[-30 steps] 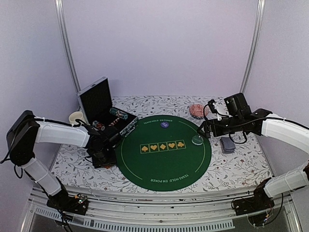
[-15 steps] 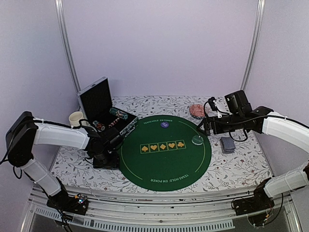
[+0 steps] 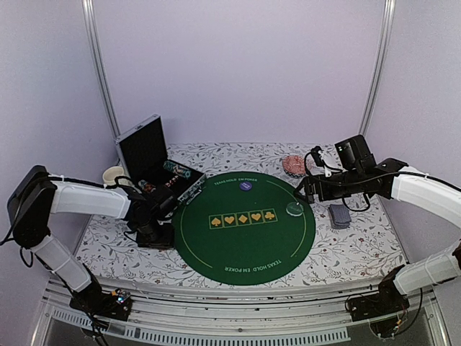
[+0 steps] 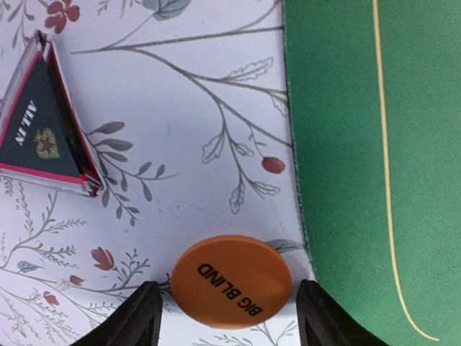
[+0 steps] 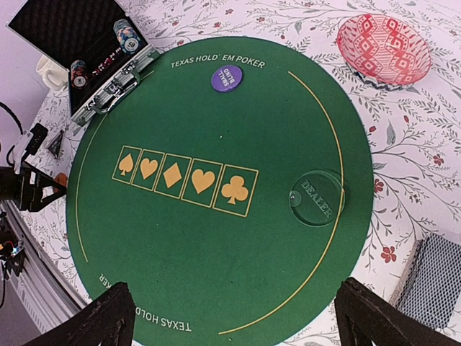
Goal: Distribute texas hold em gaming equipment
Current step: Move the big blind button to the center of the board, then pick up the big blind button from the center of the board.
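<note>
Your left claw [image 4: 229, 321] is spread, its fingers straddling the orange Big Blind disc [image 4: 232, 281], which lies flat between them with no firm pinch visible. The green mat [image 4: 346, 144] begins just outside one finger. This looks like the pick-up step: next, close squarely, lift, and carry the disc onto the mat. Your right claw [image 5: 234, 317] hangs wide open and empty.

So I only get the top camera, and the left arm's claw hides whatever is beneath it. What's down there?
Observer: An orange disc marked BIG BLIND lies on the floral cloth, between the open fingers of the left gripper, right at the edge of the green mat.
Visitor: Anything else nearby?
Observer: A dark triangular marker reading ALL IN, apart from the disc.
Visitor: And the purple disc on the mat?
Observer: It reads SMALL BLIND.
</note>
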Robot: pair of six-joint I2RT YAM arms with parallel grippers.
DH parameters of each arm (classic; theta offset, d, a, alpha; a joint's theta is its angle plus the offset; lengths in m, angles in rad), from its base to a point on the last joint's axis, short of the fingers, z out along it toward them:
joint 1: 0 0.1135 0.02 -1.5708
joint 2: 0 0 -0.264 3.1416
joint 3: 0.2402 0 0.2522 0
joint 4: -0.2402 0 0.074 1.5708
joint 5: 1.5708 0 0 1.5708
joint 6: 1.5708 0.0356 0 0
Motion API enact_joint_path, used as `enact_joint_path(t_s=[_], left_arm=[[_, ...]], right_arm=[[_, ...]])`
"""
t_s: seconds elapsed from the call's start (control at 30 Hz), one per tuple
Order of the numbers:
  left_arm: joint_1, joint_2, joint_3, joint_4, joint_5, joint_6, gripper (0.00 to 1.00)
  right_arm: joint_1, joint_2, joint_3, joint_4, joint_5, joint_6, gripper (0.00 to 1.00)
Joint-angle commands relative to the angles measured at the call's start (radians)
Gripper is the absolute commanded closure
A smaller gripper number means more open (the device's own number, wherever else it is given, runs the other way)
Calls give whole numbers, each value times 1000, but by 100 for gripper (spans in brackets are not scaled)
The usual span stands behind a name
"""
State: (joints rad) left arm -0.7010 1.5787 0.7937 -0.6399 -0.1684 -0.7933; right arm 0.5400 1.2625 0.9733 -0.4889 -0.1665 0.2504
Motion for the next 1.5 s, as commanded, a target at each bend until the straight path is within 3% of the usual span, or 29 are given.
enact_joint_path(t_s=[0.0,0.43,0.63,0.73,0.9,1.13,1.47], left_arm=[[57,77,-79,-36,-16,28,34],[40,50,-106,-32,74,8,39],[35,38,-110,-30,78,5,51],[29,12,-97,-49,43,3,58],[9,-30,-34,-121,-53,11,59],[-110,-41,86,-170,-166,52,59],[-262,68,175,55,-58,255,60]], right_arm=[[-6,-17,15,-4,0,10,1],[-5,-13,19,-8,-1,10,1],[-6,-9,24,-9,-4,10,1],[-6,-13,25,-12,-2,11,1],[-6,-16,26,-14,-3,14,1],[-6,-15,36,-18,-7,15,1],[-6,-24,43,-39,-4,23,1]])
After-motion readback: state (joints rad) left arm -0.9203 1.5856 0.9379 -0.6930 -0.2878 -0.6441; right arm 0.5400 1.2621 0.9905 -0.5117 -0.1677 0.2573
